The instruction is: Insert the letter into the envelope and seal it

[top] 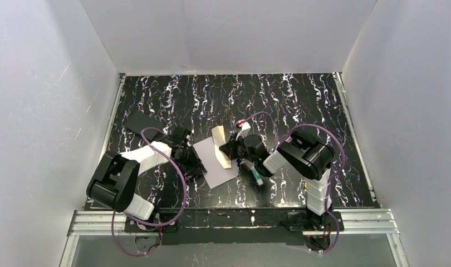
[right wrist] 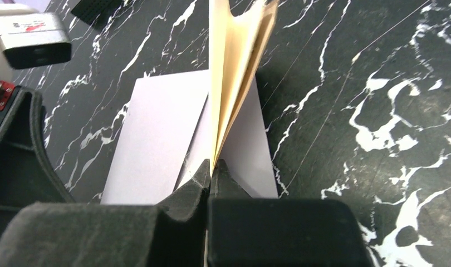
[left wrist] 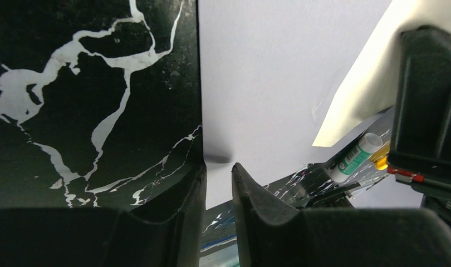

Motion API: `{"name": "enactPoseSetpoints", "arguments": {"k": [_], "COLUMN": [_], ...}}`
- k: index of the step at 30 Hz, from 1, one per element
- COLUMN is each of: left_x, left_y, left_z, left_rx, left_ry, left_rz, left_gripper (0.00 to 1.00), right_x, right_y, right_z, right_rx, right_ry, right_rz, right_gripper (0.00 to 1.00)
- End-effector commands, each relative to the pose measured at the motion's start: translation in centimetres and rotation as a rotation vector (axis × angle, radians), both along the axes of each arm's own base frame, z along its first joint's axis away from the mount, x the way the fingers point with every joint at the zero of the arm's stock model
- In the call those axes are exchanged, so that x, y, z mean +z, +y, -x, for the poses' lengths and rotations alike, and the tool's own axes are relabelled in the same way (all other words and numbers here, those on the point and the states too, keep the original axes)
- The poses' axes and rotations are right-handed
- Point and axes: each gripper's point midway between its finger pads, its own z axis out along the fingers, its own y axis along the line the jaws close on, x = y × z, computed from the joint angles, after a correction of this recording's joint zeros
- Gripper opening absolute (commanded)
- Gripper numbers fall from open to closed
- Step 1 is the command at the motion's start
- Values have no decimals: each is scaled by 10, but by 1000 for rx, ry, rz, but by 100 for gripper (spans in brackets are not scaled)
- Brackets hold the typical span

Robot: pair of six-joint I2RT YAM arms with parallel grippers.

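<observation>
Tan and folded, the letter (right wrist: 230, 67) stands on edge above the envelope (right wrist: 156, 139). Its layers fan slightly apart at the free end. Its folded end is pinched between the fingers of the right tool (right wrist: 212, 167), whose jaws are pressed together on the paper with no gap showing. From above, the letter sits over the envelope's far right part, tilted so that its lower edge meets or nearly meets the lavender paper.

That envelope lies flat on the black, white-veined worktop (right wrist: 351, 83), roughly midway between the two arms, with one long side towards each arm.

At the envelope's left edge sits the left tool (left wrist: 217, 169), low to the surface. Its two fingers stand a narrow gap apart and the envelope's edge runs straight into that gap. Marble shows between the fingers lower down, so they look parted rather than clamped. Whether either finger actually touches the paper I cannot tell from this angle.

Just right of the envelope's near corner, a white glue stick (left wrist: 354, 157) with green print lies on the worktop, below the right arm's wrist.

Well to the far left of the envelope, beyond the left arm, a flat black piece (top: 138, 119) rests on the marble.
</observation>
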Motion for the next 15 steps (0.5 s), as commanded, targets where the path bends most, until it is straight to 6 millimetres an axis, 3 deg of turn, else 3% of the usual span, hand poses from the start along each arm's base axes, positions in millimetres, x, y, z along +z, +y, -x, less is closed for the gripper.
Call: {"name": "enactPoseSetpoints", "arguments": {"k": [1,6,15], "left_x": [-34,-37,-48], "left_y": [27,30,44], "left_z": [9,1,-10], "left_rx": [22,32,48], "left_ry": [35,24,1], "left_rz": [-166,-200,-302], "left_gripper": [23,22,22], "right_x": [6,8,4], "right_y": [4,1,-10], "right_z": [25,39,43], "right_rx": [91,112,56], "right_ry": [69,156,320], "right_rz": [-36,-34,27], "right_gripper": [1,1,2]}}
